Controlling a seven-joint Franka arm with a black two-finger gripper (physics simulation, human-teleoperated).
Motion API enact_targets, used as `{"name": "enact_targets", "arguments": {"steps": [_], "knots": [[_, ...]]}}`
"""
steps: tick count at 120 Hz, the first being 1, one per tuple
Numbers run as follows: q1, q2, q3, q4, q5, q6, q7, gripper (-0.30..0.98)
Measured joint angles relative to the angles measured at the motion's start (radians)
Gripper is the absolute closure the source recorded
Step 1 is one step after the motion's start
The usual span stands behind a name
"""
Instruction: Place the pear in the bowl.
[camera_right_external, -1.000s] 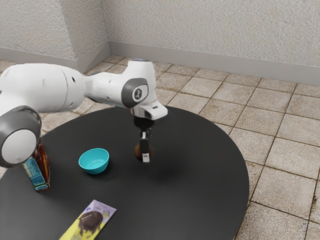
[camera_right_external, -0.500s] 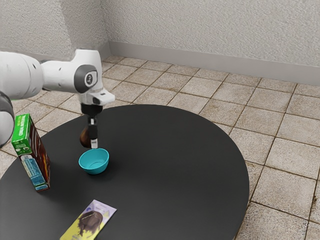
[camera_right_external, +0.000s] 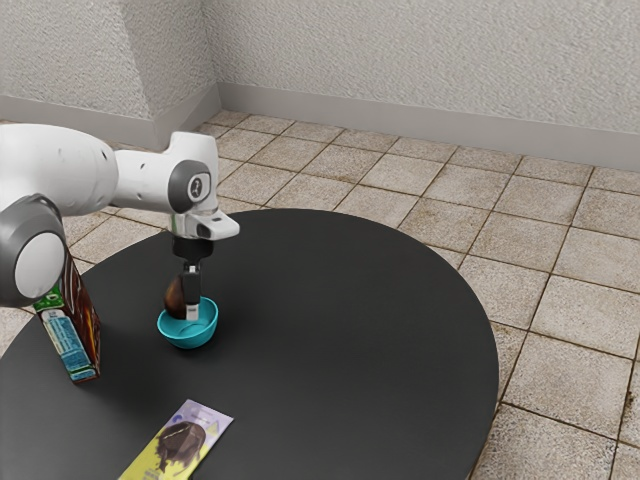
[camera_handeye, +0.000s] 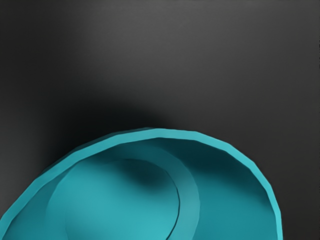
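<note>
One teal bowl (camera_right_external: 188, 338) sits below our gripper (camera_right_external: 191, 312), whose fingers we hold clamped on the brown pear (camera_right_external: 174, 298); a carton (camera_right_external: 68, 345) stands well apart from the fingers.

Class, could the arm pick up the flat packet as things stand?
Probably not: its tool holds the pear, down at the bowl. With the tool empty, likely yes: nothing stands over the packet.

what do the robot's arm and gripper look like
The arm is white, with smooth rounded sections and dark grey rings around its joint caps; the cap near the wrist bears a small dark marking. The gripper is black with a pale tip.
</note>
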Motion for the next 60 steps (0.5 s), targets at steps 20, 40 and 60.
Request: {"name": "enact_targets", "arguments": {"steps": [20, 40, 60], "knots": [[0.0, 0.0, 0.0, -0.001, -0.001, -0.003, 0.007, 0.07], [-0.002, -0.002, -0.001, 0.0, -0.002, -0.005, 0.011, 0.05], [-0.036, -0.124, -0.004, -0.011, 0.002, -0.019, 0.015, 0.02]]}}
